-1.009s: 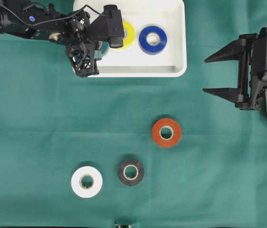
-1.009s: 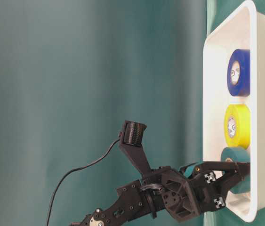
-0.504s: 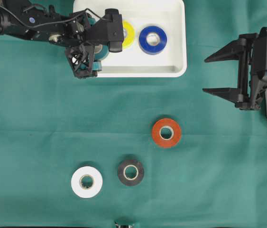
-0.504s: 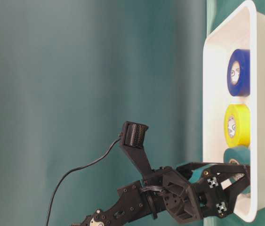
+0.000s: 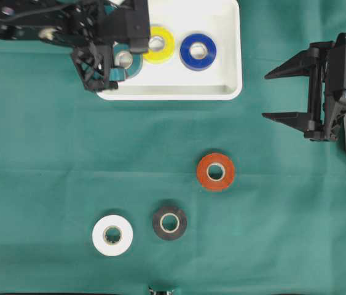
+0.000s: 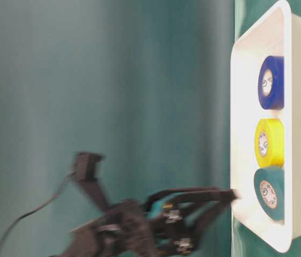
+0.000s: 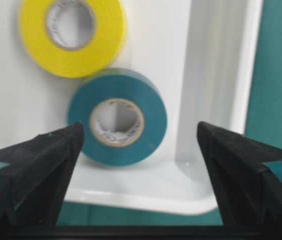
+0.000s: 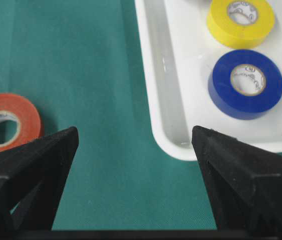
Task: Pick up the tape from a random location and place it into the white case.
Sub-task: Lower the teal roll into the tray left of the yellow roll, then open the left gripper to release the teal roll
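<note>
a: overhead exterior view, a sorting job mid-run: the left end effector point(image 5: 102, 64) hangs over the near-left corner of the white case point(image 5: 231, 37), jaws spread wide and holding nothing. the teal tape point(image 5: 125, 59) lies flat inside the case, touching the yellow tape point(image 5: 157, 43), with the blue tape point(image 5: 198, 51) just beside that.

b: so which step is this?

a: by my reading, the release is done for the teal roll and the arm is clear of it. the left wrist view shows the teal tape point(image 7: 117, 117) between the open fingers but untouched.

b: and next?

a: likely another pick. the orange tape point(image 5: 216, 171), the black tape point(image 5: 169, 222) and the white tape point(image 5: 112, 235) lie flat on the worktop point(image 5: 50, 160), well apart from the case. whichever arm goes needs to come down with its jaws straddling a roll. the right end effector point(image 5: 289, 95) waits at the right edge, also wide open and empty.

b: the setting?

a: green cloth covers the worktop, faintly creased; the table-level view shows a plain green backdrop and a motion-blurred left arm.
</note>
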Available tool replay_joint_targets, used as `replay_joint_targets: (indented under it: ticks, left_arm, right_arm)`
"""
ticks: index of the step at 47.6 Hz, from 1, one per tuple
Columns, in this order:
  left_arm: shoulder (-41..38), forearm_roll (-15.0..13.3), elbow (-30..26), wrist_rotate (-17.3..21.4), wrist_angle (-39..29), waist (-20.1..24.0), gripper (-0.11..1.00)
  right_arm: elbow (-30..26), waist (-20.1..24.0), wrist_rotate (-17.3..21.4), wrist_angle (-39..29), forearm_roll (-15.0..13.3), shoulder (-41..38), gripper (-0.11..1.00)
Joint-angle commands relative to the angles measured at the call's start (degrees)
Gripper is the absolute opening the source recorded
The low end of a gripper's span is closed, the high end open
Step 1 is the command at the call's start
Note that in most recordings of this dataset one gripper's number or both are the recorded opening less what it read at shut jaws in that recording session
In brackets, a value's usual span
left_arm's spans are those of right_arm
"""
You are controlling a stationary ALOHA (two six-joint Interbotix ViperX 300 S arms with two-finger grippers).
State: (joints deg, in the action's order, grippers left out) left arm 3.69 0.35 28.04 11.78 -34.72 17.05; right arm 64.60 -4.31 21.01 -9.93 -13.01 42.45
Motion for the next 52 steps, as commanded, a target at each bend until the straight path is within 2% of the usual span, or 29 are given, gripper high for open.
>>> replay_joint_targets:
  ticks: [1,16,35,44,52]
  left_arm:
    - [4.1,-0.1,-1.9,0.0,-1.6,-0.1,0.99]
    - [12.2,0.2,-6.1,0.1,-7.0,-0.1,0.99]
    - [13.1,0.1,-5.6,-0.2,-7.4,0.3,0.99]
    - [13.2,-0.1,-5.3,-0.5,-7.4,-2.4,0.99]
    - [13.2,-0.2,-4.9,-1.6,-7.4,-7.8,0.99]
  right_arm:
    - [-1.5,-0.1,0.0,0.1,-0.1,-0.1,0.90]
    - [-1.8,-0.1,0.0,0.1,-0.1,-0.1,0.90]
    - [-1.7,-0.1,0.0,0.2,-0.1,-0.1,0.90]
    - [-1.8,0.0,0.1,0.2,-0.1,-0.1,0.90]
    - [-1.7,-0.1,0.1,0.1,-0.1,-0.1,0.90]
